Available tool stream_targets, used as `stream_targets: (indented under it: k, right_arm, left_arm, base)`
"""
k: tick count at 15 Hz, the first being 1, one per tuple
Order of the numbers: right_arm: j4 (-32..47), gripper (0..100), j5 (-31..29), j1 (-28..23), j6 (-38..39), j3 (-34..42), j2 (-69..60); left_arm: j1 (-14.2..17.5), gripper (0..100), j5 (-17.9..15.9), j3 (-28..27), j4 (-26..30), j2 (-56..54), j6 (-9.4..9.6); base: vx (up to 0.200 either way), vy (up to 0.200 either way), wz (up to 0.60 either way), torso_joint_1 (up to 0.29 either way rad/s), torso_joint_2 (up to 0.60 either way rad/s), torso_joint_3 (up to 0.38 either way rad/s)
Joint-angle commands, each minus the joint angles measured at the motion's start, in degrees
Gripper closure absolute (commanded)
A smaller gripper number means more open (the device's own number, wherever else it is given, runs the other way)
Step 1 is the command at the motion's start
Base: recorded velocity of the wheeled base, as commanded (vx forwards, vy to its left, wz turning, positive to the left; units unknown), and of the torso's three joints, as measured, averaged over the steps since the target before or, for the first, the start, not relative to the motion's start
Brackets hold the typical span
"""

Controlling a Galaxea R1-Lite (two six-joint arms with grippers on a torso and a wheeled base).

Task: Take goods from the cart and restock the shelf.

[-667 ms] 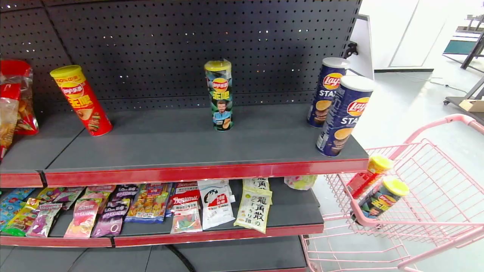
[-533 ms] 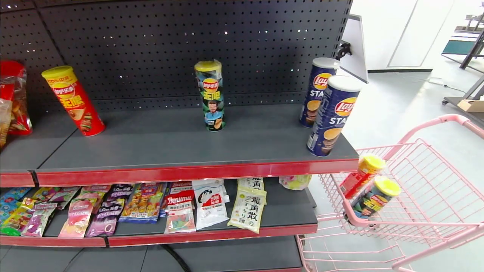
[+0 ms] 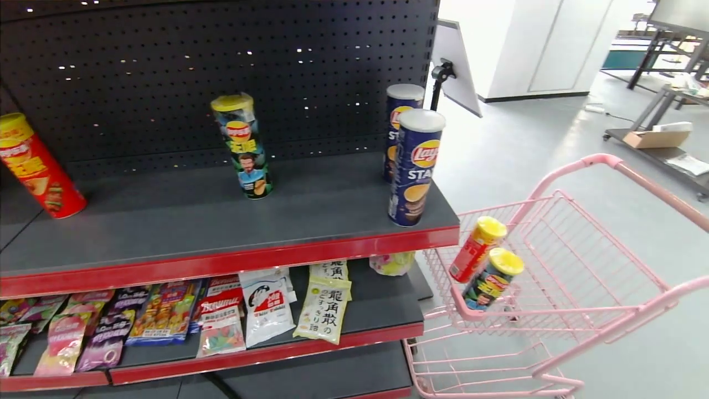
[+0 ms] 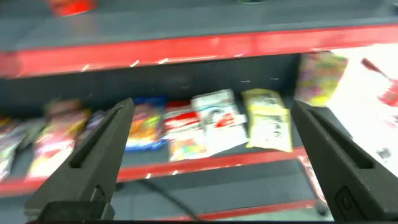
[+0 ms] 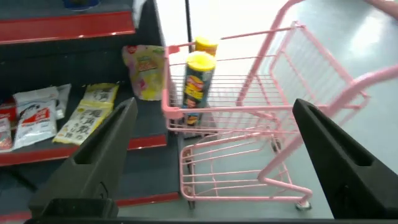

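A pink wire cart [image 3: 581,249] stands to the right of the shelf. Two yellow-lidded cans lean in its near corner: a red can [image 3: 477,249] and a dark can [image 3: 492,279]. On the upper shelf [image 3: 221,227] stand a red can [image 3: 36,166], a dark can [image 3: 243,147] and two blue cans [image 3: 414,166]. My left gripper [image 4: 212,106] is open and holds nothing, facing the lower shelf's snack bags [image 4: 211,121]. Open and holding nothing too, my right gripper [image 5: 214,104] faces the cart [image 5: 261,112] and its dark can [image 5: 199,93], some way off.
Several snack bags [image 3: 166,310] lie along the lower shelf, with a yellowish bag [image 3: 392,263] at its right end by the cart. A black pegboard [image 3: 221,66] backs the shelf. A white board on a stand [image 3: 454,66] is at the shelf's far end. Open grey floor lies to the right.
The whole head view has shifted: the camera has turned to the right, so shelf and cart sit further left in the picture. The cans keep their places.
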Motion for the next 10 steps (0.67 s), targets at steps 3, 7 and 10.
stream_targets:
  k: [3,7,10]
  right_arm:
    - [-0.2,0,0.1,0.0,0.0,0.0,0.1]
    - [-0.1,0,0.1,0.0,-0.1,0.0,0.1]
    - [-0.1,0,0.2,0.0,-0.1,0.0,0.0]
  left_arm:
    - [-0.1,0,0.0,0.0,0.1,0.0,-0.01]
    - [-0.1,0,0.0,0.0,0.1,0.0,-0.01]
    - [-0.1,0,0.0,0.0,0.1,0.0,-0.01]
  base:
    - [0.0,0.0,-0.6,0.002,0.0,0.002]
    - [0.0,0.0,-0.3,0.001,0.0,0.0]
    - [0.0,0.0,0.0,0.0,0.0,0.0]
